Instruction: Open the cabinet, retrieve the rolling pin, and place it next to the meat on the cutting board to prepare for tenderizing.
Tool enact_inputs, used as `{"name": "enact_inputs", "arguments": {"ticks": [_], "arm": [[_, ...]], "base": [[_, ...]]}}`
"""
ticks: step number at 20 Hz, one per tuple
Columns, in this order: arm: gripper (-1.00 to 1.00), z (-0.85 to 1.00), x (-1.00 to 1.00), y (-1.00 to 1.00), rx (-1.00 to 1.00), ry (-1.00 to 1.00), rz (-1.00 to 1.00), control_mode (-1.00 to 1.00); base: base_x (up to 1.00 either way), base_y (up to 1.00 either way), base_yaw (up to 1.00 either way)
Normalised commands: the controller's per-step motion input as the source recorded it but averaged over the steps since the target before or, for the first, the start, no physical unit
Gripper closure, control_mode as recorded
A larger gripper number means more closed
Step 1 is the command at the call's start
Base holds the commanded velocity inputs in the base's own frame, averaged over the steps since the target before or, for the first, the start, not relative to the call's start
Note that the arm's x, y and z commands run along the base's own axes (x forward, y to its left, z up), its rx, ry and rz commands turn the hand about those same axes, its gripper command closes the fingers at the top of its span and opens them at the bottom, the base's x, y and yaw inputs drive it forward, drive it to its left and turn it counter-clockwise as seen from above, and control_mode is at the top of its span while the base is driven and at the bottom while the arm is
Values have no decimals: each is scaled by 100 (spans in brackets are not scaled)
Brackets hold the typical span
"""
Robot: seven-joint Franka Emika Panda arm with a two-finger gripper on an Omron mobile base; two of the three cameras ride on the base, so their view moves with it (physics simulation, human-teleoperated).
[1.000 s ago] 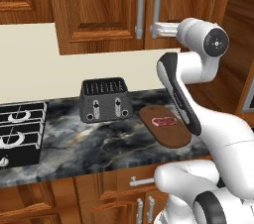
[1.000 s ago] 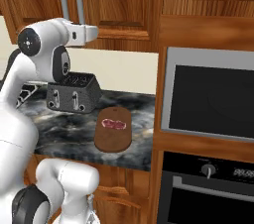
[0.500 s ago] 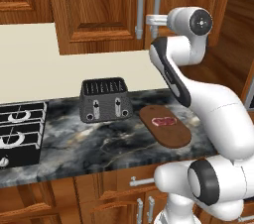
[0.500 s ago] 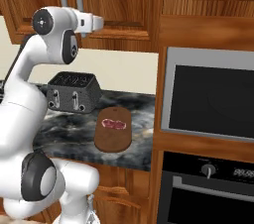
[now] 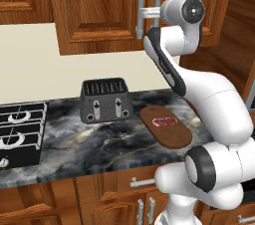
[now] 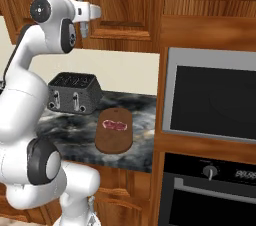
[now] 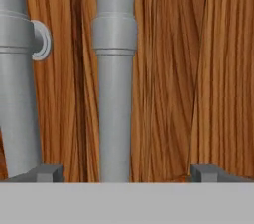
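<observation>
End effector point(image 6: 95, 11) upper left at cabinet point(image 6: 120, 0) handles; meat point(image 6: 115, 125) on cutting board point(image 6: 113, 131), center-left on counter point(image 6: 135, 110).

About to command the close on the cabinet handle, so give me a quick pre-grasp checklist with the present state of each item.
1. Gripper open: ok, fingertips stand wide apart.
2. Right door handle between the fingertips: ok, but it sits nearer the left one.
3. Left door handle outside the grasp: ok, it rises just by the left fingertip.
4. Cabinet doors shut: ok, both flush, so the rolling pin is not yet reachable.
5. Meat on the cutting board: ok, free board beside it.
6. Fingers deep enough around the handle: cannot tell.
</observation>
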Motion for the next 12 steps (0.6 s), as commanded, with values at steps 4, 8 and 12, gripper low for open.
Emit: {"name": "enact_inputs", "arguments": {"ticks": [4, 8, 12], "arm": [[-100, 3, 28, 7, -5, 6, 1, -100], [-100, 0, 35, 0, -2, 11, 1, -100], [100, 0, 46, 1, 0, 13, 0, -100]], "base": [[0, 0, 0], [0, 0, 0], [0, 0, 0]]}}
